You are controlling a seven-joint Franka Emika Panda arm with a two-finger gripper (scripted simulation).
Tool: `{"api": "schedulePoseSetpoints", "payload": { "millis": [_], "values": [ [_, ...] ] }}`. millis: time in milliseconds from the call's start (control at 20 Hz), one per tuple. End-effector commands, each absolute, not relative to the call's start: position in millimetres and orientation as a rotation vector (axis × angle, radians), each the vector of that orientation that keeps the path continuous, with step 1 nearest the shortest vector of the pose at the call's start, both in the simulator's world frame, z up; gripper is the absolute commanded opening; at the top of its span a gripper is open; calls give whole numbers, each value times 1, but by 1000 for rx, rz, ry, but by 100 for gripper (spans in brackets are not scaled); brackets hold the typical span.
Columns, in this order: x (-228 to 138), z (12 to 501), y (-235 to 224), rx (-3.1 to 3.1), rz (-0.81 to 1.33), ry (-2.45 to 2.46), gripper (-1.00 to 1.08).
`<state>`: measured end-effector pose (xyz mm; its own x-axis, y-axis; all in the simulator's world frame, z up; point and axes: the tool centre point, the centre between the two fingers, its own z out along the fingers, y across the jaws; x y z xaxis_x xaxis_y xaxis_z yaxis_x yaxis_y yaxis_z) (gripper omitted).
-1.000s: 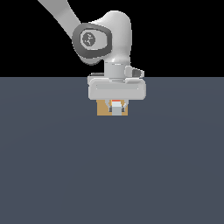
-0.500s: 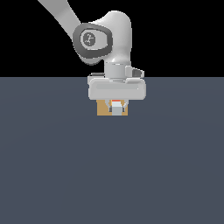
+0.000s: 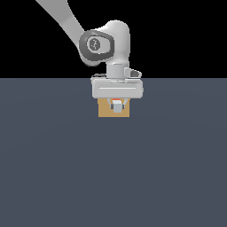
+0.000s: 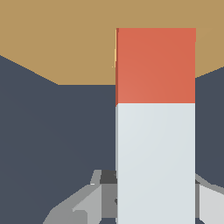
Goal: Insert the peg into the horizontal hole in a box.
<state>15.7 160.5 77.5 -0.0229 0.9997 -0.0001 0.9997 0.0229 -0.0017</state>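
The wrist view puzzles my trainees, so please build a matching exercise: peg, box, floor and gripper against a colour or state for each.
Things:
1. peg
2. box
3. floor
4. gripper

Descriptions:
A. dark grey-blue
B. tan
C. red-orange at one end, whitish at the other
D. shut on the peg, in front of the box

Pairs: 1-C, 2-B, 3-A, 4-D

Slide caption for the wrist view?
Gripper holds the red-and-white peg, its red end at the tan box.
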Motion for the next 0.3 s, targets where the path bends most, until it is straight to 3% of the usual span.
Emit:
{"api": "schedulePoseSetpoints", "payload": {
  "millis": [0,250],
  "values": [
    [16,79,177,-2197,-2,-2247,-100],
    [16,79,189,-2197,-2,-2247,-100]
  ]
}}
